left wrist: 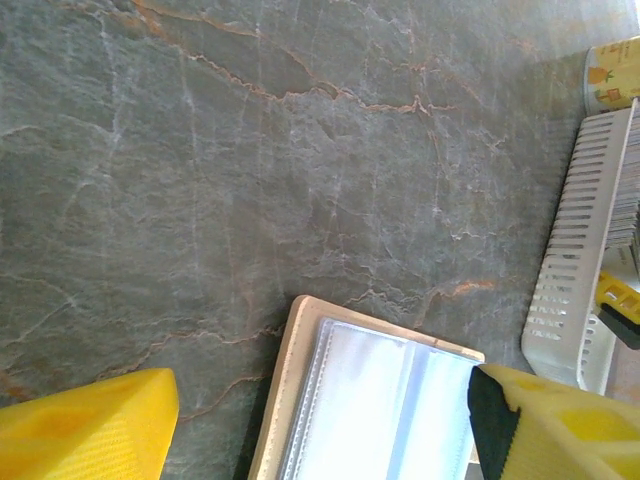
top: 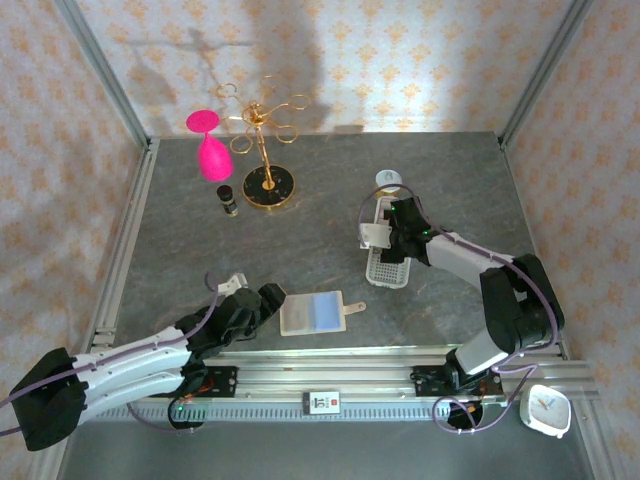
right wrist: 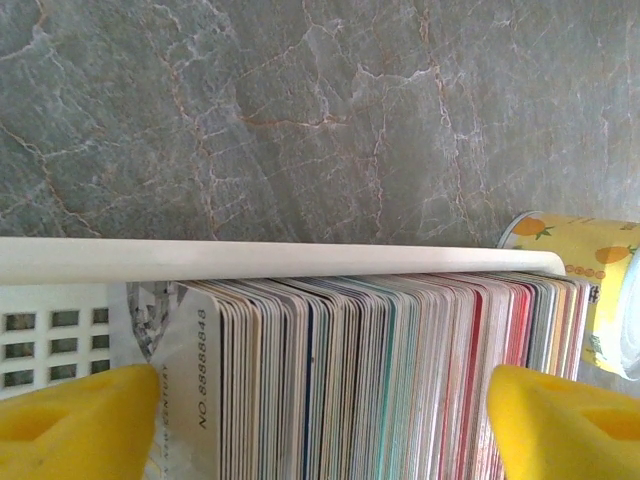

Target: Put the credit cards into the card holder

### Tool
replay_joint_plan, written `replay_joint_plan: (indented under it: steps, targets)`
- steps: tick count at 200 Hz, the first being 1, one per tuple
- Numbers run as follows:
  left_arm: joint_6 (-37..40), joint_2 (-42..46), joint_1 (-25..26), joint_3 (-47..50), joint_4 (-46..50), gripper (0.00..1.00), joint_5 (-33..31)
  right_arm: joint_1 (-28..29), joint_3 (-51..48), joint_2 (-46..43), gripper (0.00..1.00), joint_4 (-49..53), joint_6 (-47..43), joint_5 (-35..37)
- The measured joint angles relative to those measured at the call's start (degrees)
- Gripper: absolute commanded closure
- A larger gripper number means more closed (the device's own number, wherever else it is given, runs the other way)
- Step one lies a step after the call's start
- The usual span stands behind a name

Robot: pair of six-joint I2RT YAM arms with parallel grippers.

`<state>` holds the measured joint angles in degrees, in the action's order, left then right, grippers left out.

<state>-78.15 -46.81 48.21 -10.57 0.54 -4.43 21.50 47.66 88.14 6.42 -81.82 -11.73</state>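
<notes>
At the lower left of the top view, the left gripper (top: 262, 303) sits low over the grey table (top: 450, 180). Its yellow fingers (left wrist: 85, 430) are wide apart and hold nothing. In the left wrist view, the card holder (left wrist: 370, 400) lies at the bottom middle, between the two fingers. It is open like a book, with clear pockets showing. In the top view it is just right of the left gripper, with its little tab pointing right.

In the upper left of the top view, a pink glass (top: 208, 148), a small dark bottle (top: 228, 199) and a gold stand (top: 266, 187) are close together.

Right of the middle is a long white tray (top: 385, 272). The credit cards (right wrist: 400, 380) stand on edge in it, packed in a row of many colours. The right gripper (top: 398, 228) is over the tray. Its yellow fingers (right wrist: 560, 420) are spread wide, one on each side of the cards. I cannot tell if they touch them.

A yellow can (right wrist: 570, 250) stands just past the tray. A white clock (top: 547, 410) is at the lower right.
</notes>
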Motion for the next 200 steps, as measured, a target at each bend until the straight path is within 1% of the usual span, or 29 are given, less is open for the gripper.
replay_joint_plan:
  steps: [13, 20, 30, 44, 59, 79, 117, 129, 139, 151, 180, 200]
  targets:
    - [-0.02, 0.42, 0.0, 0.37, -0.31, 0.23, 0.15, 0.09, -0.28, 0.0, 0.25, 0.02, -0.44, 0.0]
    - [-0.02, 0.7, 0.0, 0.63, -0.39, 0.23, 0.2, 0.13, -0.35, 0.0, 0.3, 0.02, -0.59, 0.0]
    - [-0.04, 1.11, 0.0, 0.96, -0.42, 0.23, 0.24, 0.22, -0.37, 0.0, 0.35, 0.09, -0.52, 0.02]
    - [-0.04, 1.79, 0.0, 1.42, -0.42, 0.23, 0.44, 0.22, -0.37, 0.0, 0.39, 0.07, -0.79, 0.22]
    - [-0.11, 2.58, 0.0, 1.86, -0.44, 0.24, 0.59, 0.22, -0.37, 0.0, 0.46, 0.15, -1.03, 0.44]
    - [-0.46, 3.23, 0.0, 2.51, -1.01, 0.24, 0.59, 0.22, -0.35, 0.0, 0.52, 0.44, -1.29, 0.44]
    - [-1.01, 3.34, 0.0, 3.04, -1.33, 0.25, 0.61, 0.22, -0.35, -0.13, 0.59, 0.96, -1.62, 0.42]
    - [-1.16, 3.32, -0.24, 3.04, -1.36, 0.25, 0.66, 0.24, -0.35, -0.39, 0.63, 1.25, -1.77, 0.42]
    - [-1.33, 3.32, -0.28, 3.04, -1.46, 0.25, 0.61, 0.22, -0.35, -0.72, 0.64, 1.51, -1.75, 0.39]
    - [-1.38, 3.28, -0.33, 3.04, -1.57, 0.25, 0.63, 0.22, -0.35, -1.11, 0.68, 1.86, -1.79, 0.42]
    - [-1.38, 2.8, -0.33, 3.04, -1.88, 0.26, 0.68, 0.22, -0.35, -1.64, 0.69, 2.4, -1.86, 0.42]
    - [-1.36, 2.34, -0.33, 3.04, -2.14, 0.27, 0.83, 0.22, -0.37, -1.97, 0.74, 2.62, -1.86, 0.39]
